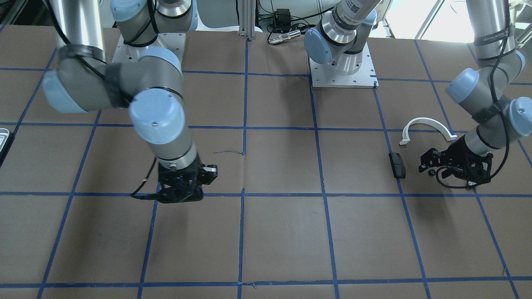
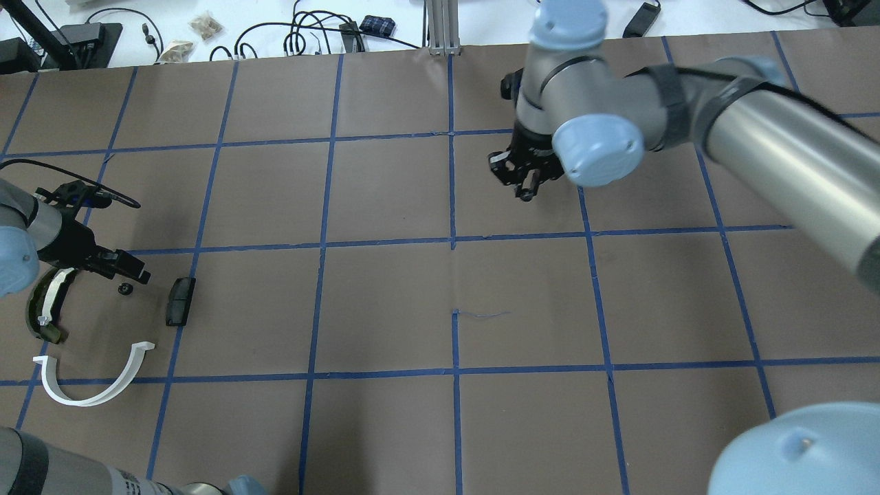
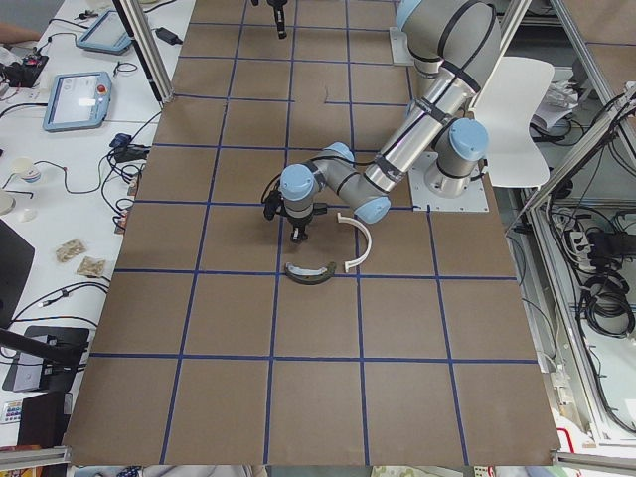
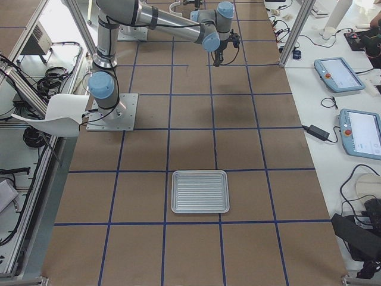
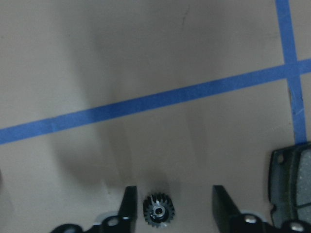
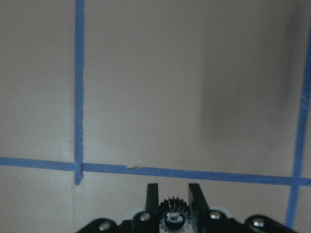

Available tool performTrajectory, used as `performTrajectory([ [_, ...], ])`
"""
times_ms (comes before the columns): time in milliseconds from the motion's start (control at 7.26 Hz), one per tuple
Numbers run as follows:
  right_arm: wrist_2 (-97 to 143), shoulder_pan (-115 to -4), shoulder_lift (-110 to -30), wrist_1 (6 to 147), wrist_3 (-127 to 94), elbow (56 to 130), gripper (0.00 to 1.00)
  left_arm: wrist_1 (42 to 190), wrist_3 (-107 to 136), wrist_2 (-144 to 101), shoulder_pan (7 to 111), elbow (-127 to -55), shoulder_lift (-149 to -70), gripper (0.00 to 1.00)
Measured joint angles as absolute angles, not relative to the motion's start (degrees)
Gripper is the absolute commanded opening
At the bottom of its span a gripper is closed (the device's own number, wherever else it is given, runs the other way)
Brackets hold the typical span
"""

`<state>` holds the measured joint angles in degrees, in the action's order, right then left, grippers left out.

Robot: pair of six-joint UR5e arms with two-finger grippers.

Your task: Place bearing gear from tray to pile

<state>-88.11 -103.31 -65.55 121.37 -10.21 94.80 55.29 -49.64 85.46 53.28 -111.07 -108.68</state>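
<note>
While the right tool [image 6: 173, 193] clenches a small black toothed gear [image 6: 171, 209], the released left tool [image 5: 174, 201] straddles a second black gear [image 5: 159, 212] on the brown counter [image 2: 385, 309]; one delivery appears outstanding.

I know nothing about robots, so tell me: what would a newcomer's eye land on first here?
First, the brown table crossed by blue tape lines. Then the right pincer, clamped on a small black gear above mid-table. The left pincer is open over another gear, which lies near a white half-ring and a black block.
</note>
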Motion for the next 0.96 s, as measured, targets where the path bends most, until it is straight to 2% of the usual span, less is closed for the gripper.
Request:
performTrajectory([
  [138, -88.0, -106.1, -62.4, 130.1, -15.1, 97.6, 0.14, 58.7, -46.4, 85.3, 57.6, -108.5, -107.7, 0.96],
  [276, -87.8, -108.0, -60.5, 135.3, -18.3, 99.6, 0.27, 61.1, -42.6, 85.3, 62.1, -106.0, -107.2, 0.96],
  [413, -87.5, -109.6, -59.6, 137.5, -20.4, 100.3, 0.99, 62.3, -39.2, 85.3, 65.6, -104.1, -107.0, 0.96],
  [689, -86.7, -110.4, -59.2, 138.2, -21.6, 99.4, 1.00, 62.9, -31.7, 85.2, 71.5, -102.7, -107.0, 0.96],
  [964, -87.5, -106.7, -63.4, 129.7, -17.1, 95.9, 1.00, 62.8, -22.4, 85.1, 77.3, -102.5, -106.6, 0.96],
])
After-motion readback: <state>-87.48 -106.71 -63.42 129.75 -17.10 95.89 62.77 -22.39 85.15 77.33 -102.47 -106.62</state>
